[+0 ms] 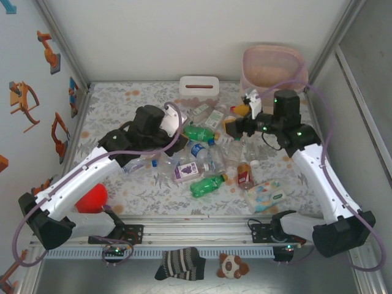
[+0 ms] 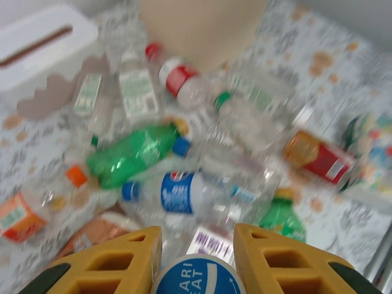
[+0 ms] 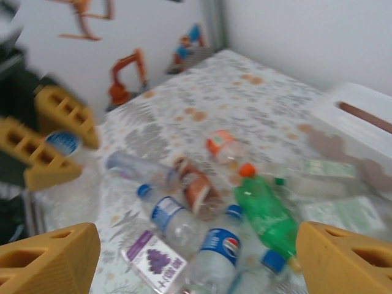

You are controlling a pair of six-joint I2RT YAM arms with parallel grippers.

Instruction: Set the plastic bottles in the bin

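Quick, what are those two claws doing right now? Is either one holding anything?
Left gripper: closed on a bottle with a blue-and-white label.
Right gripper: open, holding nothing.

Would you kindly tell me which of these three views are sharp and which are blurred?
Top external: sharp and evenly lit, the bin crisp. Left wrist: the bottles smear with motion blur; the left pincer looks sharper. Right wrist: soft blur across the scene; the right pincer looks sharper.
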